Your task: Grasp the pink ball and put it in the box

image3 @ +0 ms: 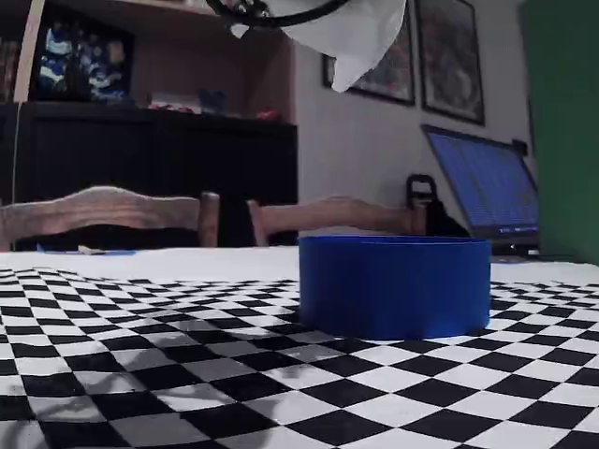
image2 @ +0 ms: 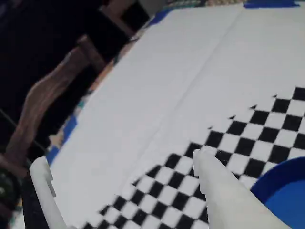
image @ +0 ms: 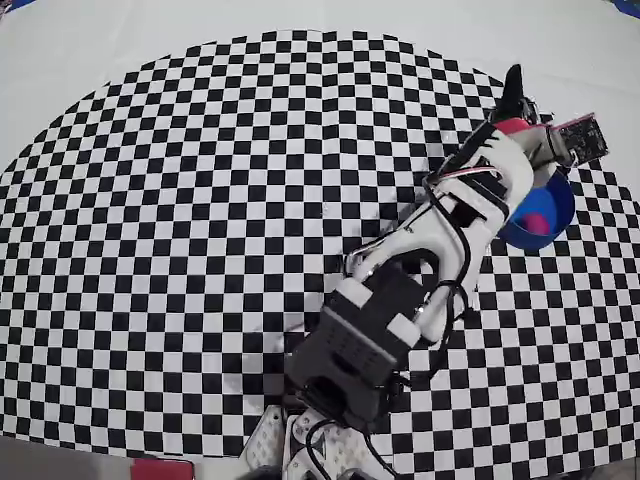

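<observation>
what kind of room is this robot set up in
Probably a home dining or living room, not a lab: wooden chairs stand behind the checkered table cover, framed pictures hang on the wall, and an open laptop sits nearby.

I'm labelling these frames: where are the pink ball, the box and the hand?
pink ball (image: pixel 541 219), overhead view, its visible top inside the box.
box (image3: pixel 393 285), fixed view, middle of its blue side wall.
hand (image2: pixel 119 169), wrist view, midway between its white fingertips.

Pink ball (image: pixel 538 221) inside blue box (image: pixel 560 212)
</observation>
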Controlling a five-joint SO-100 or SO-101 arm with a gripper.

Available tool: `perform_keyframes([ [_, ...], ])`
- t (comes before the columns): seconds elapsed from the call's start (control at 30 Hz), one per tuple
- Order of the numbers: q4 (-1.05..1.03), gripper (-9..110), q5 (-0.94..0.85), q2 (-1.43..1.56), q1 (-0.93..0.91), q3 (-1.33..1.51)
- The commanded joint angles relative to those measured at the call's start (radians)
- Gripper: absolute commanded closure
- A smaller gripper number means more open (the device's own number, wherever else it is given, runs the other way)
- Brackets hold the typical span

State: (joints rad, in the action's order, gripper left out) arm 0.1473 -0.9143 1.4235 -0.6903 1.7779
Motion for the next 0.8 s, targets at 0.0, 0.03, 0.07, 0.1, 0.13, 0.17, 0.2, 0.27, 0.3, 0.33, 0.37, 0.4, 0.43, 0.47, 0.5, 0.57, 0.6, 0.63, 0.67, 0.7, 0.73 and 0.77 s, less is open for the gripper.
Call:
perform_keyframes([
  [0.0,-0.051,77,0.156,0.164,0.057,0.014],
  [0.03,-0.064,84,0.204,0.198,0.074,0.028],
  [0.07,-0.081,90,0.242,0.232,0.092,0.044],
  [0.1,-0.100,95,0.272,0.267,0.110,0.061],
  [0.13,-0.123,100,0.298,0.302,0.132,0.077],
  [0.17,-0.144,101,0.337,0.337,0.152,0.094],
  [0.2,-0.169,101,0.374,0.374,0.172,0.110],
  [0.27,-0.207,101,0.440,0.451,0.215,0.158],
  [0.3,-0.221,101,0.463,0.491,0.238,0.190],
  [0.33,-0.225,101,0.480,0.534,0.261,0.232],
  [0.37,-0.225,101,0.497,0.578,0.282,0.278],
  [0.4,-0.225,101,0.511,0.623,0.302,0.324],
  [0.43,-0.225,101,0.525,0.667,0.324,0.373],
  [0.47,-0.227,101,0.537,0.710,0.342,0.422],
  [0.5,-0.229,101,0.545,0.755,0.360,0.472],
  [0.57,-0.229,101,0.574,0.871,0.402,0.600],
  [0.6,-0.229,101,0.580,0.919,0.419,0.655],
  [0.63,-0.229,101,0.584,0.971,0.436,0.709],
  [0.67,-0.230,101,0.592,1.022,0.449,0.762],
  [0.7,-0.241,101,0.601,1.072,0.463,0.810],
  [0.73,-0.259,101,0.607,1.123,0.477,0.853],
  [0.77,-0.278,101,0.620,1.167,0.491,0.890],
])
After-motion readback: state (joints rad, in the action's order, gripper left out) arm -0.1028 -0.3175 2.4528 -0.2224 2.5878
